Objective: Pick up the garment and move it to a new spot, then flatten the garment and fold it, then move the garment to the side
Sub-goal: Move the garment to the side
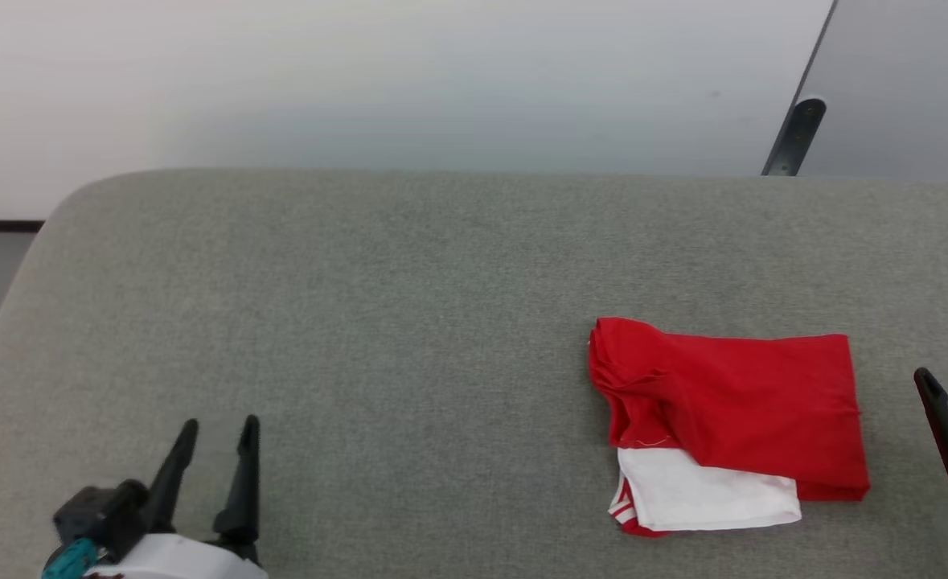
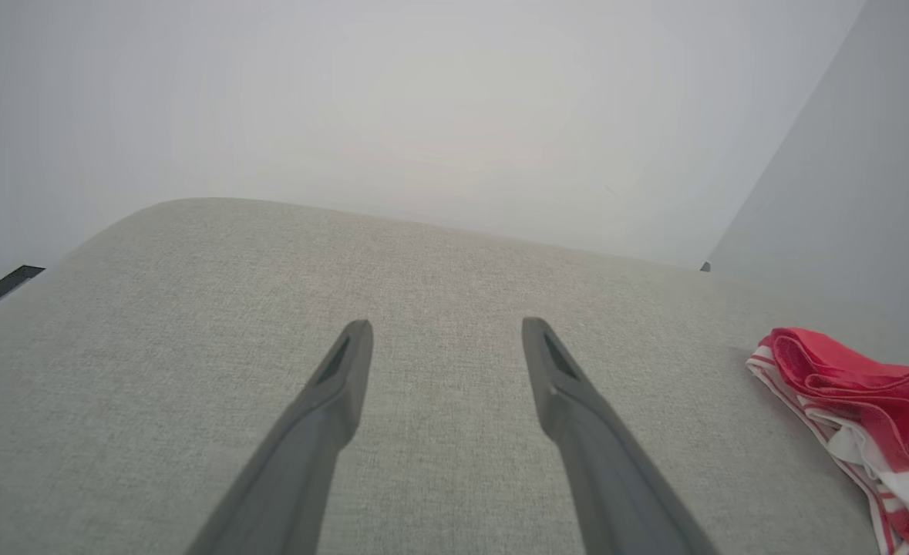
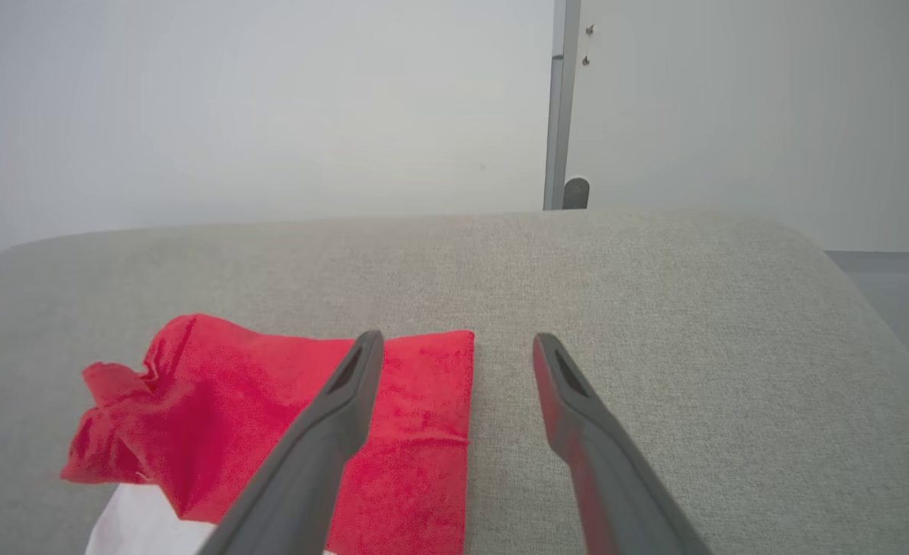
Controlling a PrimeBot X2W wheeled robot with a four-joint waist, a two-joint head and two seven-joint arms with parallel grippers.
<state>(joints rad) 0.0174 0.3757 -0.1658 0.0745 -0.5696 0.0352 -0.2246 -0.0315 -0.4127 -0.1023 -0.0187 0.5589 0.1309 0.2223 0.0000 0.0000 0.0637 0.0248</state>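
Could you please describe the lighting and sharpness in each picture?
Head view: soft, even light, the shirt crisp with only a thin shadow at its edges, the wall washed out at upper left. Left wrist view: hazy and pale, the cushion low in contrast against the wall. Right wrist view: the right gripper soft near the lens, the shirt's red strongly saturated.

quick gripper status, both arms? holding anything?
Left gripper: open, holding nothing.
Right gripper: open, holding nothing; the garment lies apart from it.
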